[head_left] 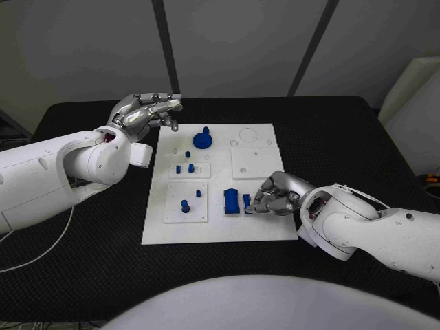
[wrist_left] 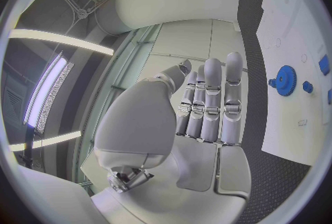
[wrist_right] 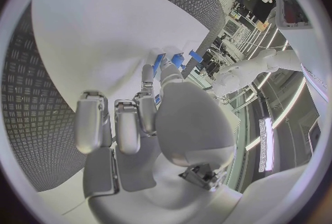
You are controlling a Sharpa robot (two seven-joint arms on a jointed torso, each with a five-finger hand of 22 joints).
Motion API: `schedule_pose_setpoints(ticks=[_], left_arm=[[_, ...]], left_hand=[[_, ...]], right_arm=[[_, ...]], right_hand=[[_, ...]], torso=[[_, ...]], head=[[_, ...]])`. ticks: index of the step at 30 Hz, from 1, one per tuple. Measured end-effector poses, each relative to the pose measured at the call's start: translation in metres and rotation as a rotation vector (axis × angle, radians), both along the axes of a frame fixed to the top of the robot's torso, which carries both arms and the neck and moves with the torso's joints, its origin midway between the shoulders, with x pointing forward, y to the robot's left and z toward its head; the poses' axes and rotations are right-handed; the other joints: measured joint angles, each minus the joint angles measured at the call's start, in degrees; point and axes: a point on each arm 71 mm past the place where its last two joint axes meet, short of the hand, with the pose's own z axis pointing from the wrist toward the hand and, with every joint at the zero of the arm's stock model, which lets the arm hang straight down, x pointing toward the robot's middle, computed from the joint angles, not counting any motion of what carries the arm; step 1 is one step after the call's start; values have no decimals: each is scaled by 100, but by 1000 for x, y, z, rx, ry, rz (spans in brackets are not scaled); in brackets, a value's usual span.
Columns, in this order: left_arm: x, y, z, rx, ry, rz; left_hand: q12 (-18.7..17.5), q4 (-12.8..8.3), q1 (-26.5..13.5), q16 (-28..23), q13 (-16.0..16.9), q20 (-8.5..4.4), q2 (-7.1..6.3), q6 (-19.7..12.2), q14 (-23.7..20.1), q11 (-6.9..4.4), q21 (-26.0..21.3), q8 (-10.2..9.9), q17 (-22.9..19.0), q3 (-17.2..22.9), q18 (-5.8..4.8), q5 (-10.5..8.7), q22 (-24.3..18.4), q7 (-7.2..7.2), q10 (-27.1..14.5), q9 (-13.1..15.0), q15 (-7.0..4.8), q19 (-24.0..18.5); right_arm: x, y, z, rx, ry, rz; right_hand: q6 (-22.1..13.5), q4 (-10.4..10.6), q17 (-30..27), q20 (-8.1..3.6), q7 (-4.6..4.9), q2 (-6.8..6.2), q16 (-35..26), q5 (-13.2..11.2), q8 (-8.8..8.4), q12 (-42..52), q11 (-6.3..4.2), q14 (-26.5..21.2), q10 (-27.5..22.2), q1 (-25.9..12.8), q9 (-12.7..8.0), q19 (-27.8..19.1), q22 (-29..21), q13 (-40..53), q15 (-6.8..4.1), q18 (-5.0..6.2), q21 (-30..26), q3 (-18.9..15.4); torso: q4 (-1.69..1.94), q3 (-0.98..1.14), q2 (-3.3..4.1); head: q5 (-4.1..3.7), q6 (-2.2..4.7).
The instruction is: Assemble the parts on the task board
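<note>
On the black textured table (head_left: 91,268) lies our white flat task board (head_left: 255,230). Our left hand (head_left: 148,111) hovers empty, fingers apart, off the board's far corner (waiting, we judge). Our right hand (head_left: 276,194) hovers closed above a small blue block (head_left: 247,201) at the board's near edge, probably to seat it.

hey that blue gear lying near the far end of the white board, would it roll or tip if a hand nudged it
Probably not. The blue gear looks to lie flat on its face, so a sideways nudge would more likely slide it than tip or roll it. It seems small, rigid plastic, likely light, and the task board looks smooth, so it may slide.
</note>
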Motion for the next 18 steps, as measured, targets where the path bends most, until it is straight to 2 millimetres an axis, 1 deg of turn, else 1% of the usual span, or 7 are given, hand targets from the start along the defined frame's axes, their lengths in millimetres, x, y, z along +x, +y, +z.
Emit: schedule_pose_setpoints(ticks=[7,12,13,15,18], left_arm=[[0,0,0,0,0,0],[0,0,0,0,1,1],[0,1,0,1,1,1],[0,1,0,1,1,3],[1,2,-1,1,1,4]], left_hand=[[0,0,0,0,-1,0,0,0,0,0,0,0,0,0,0,0,0,0,0,0,0,0],[0,0,0,0,-1,0,0,0,0,0,0,0,0,0,0,0,0,0,0,0,0,0],[0,0,0,0,-1,0,0,0,0,0,0,0,0,0,0,0,0,0,0,0,0,0],[0,0,0,0,-1,0,0,0,0,0,0,0,0,0,0,0,0,0,0,0,0,0],[0,0,0,0,-1,0,0,0,0,0,0,0,-9,0,0,0,-9,0,0,0,0,0]], right_arm=[[1,-1,-1,-14,-5,1],[1,0,0,0,-18,0],[1,0,1,9,-21,1],[1,-1,2,38,-24,5],[2,-2,2,97,-16,14]], right_hand=[[0,-4,0,0,0,19,0,-6,21,12,10,0,-10,56,7,0,0,0,1,0,0,4],[0,68,-1,0,0,20,0,248,21,13,10,0,-10,54,7,0,-1,0,1,0,0,-68],[-6,84,-1,0,7,45,0,283,21,13,10,0,-10,28,7,0,-1,0,1,0,-6,-84],[-116,125,-1,23,35,55,0,343,-4,12,10,0,-10,-4,3,-23,-1,0,1,0,-70,-121],[-307,200,-1,54,128,16,-91,355,-136,-122,94,-12,-94,-69,-43,-185,-1,0,16,-1,-223,-150]], torso=[[0,1,-8],[-1,1,-9],[-4,1,-9],[-11,1,-12],[-18,-1,-21]], head=[[2,0],[9,0],[10,0],[11,0],[-2,0]])
